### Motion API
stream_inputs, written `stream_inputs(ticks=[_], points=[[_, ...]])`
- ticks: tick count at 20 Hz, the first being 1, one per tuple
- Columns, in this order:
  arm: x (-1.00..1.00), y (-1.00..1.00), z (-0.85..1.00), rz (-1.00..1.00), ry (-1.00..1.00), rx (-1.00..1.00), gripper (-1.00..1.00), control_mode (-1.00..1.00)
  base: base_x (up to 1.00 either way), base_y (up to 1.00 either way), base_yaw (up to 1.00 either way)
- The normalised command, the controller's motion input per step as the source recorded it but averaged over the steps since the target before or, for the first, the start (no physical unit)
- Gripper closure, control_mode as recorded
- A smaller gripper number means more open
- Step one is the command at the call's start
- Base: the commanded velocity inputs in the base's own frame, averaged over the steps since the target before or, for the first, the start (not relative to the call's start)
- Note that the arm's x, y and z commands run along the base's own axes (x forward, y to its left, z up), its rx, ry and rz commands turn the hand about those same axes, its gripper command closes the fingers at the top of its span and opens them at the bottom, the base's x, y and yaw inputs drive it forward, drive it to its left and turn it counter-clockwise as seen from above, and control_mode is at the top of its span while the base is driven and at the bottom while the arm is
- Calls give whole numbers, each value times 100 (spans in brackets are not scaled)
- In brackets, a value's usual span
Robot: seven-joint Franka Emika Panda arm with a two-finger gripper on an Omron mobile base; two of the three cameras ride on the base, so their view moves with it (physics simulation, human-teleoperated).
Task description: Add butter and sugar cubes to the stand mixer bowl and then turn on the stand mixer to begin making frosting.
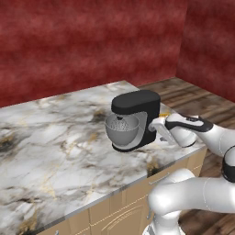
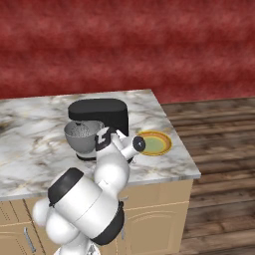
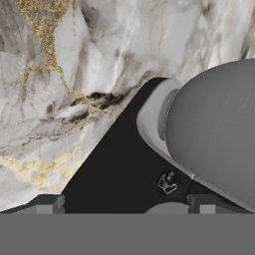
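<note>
Left base view: the stand mixer [image 1: 137, 120] stands near the marble counter's [image 1: 55, 151] front edge, its metal bowl [image 1: 122, 129] under the head.

Right base view: a yellow-rimmed plate [image 2: 155, 143] lies just beside it.

Hand view: the gripper [image 3: 124, 201], fingers spread wide and empty, hovers over the mixer's black base; the bowl looks rigid and slippery, so the control likely suits pressing better than gripping.

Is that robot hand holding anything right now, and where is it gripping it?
Nothing is held. The gripper is open, close by the mixer base and its bowl, with nothing between its fingers.
</note>
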Motion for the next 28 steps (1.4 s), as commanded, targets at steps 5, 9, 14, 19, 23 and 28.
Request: stream_inputs(ticks=[5, 9, 14, 19, 23, 28], points=[[6, -4, -9, 0, 0, 0, -100, -100, 0, 0, 0], [9, -4, -5, 0, 0, 1, -100, -100, 0, 0, 0], [19, -8, 0, 0, 0, 3, -100, -100, 0, 0, 0], [23, -7, 0, -1, 0, 5, -100, -100, 0, 0, 0], [28, -14, 0, -2, 0, 7, -100, -100, 0, 0, 0], [44, -31, 3, -4, 0, 11, -100, -100, 0, 0, 0]])
